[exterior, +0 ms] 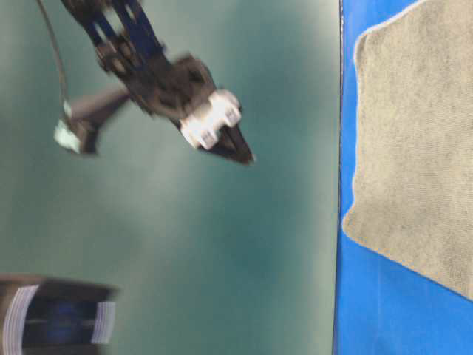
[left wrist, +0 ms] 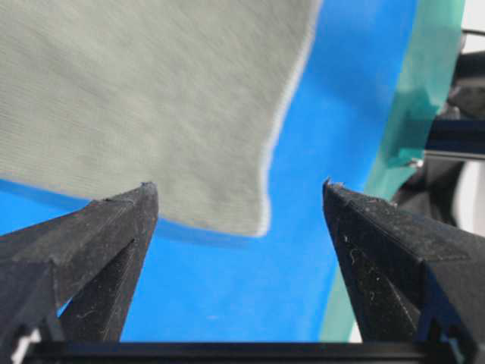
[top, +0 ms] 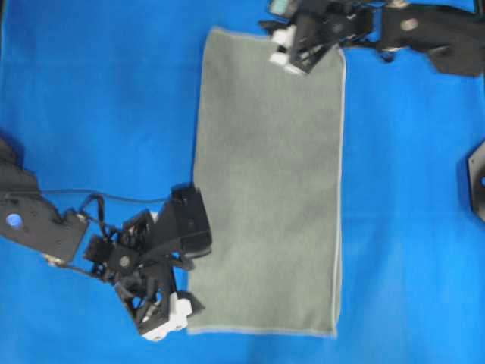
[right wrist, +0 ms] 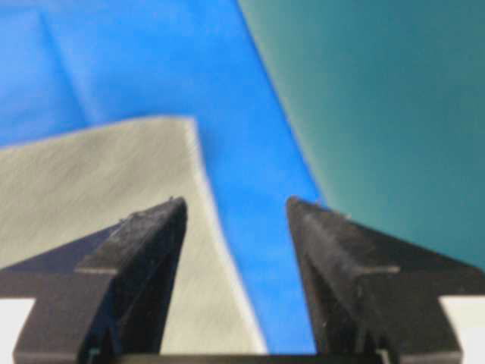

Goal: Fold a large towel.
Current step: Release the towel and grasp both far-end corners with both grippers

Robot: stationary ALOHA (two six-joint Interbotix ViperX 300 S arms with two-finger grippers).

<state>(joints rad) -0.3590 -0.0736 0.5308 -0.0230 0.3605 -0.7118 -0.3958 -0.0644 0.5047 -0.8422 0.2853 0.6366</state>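
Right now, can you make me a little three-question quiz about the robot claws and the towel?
1. True or false: the left claw is squeezing the towel.
2. What colour is the cloth backdrop under the towel? A) red B) blue C) yellow
3. Fill in: in the overhead view, the right claw is above the towel's ____ end (top or bottom of the picture).

Key:
1. False. Its fingers stand wide apart with nothing between them.
2. B.
3. Top. The left claw is by the bottom left corner.
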